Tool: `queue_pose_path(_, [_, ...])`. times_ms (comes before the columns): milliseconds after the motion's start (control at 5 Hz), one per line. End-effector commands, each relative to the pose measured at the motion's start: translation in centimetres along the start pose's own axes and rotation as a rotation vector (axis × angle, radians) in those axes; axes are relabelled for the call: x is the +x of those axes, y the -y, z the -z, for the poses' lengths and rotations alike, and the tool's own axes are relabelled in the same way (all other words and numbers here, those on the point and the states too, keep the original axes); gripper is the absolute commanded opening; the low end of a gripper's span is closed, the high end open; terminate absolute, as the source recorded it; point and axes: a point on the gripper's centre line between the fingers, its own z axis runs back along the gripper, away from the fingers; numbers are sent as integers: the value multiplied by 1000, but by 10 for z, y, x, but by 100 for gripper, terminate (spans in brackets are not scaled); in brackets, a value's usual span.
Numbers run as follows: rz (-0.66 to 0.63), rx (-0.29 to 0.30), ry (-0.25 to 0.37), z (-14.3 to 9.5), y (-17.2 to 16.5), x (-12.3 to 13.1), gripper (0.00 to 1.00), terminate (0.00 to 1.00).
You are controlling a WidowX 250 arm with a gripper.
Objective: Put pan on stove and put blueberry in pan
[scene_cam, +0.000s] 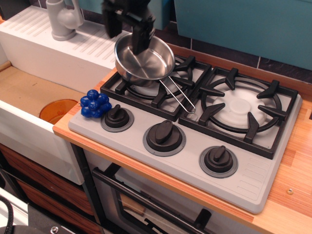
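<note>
Wooden counter (292,170) carries the stove (243,178), and we see the pan (144,59) already sitting on its far-left burner, thin handle running toward the front right. Our gripper (127,22) hangs at the pan's back rim — blurred, but its jaws are spread. The blueberry (95,104) lies well apart from it, toward the front and a little left, on the stove's corner just beside the leftmost knob (117,117) — that is the direction we judge the next reach must take.
</note>
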Motion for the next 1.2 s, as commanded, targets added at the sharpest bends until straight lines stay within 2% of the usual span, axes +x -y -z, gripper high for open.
queue_pose_path(0, [-13, 110, 153, -15, -1, -34, 100, 0])
queue_pose_path(200, [-1, 161, 186, 1, 0, -50, 100, 0])
queue_pose_path(400, [2, 157, 201, 14, 5, -63, 100, 0])
queue_pose_path(800, [-20, 176, 189, 18, 10, -79, 100, 0])
queue_pose_path(1000, [-31, 152, 176, 23, 11, -81, 100, 0])
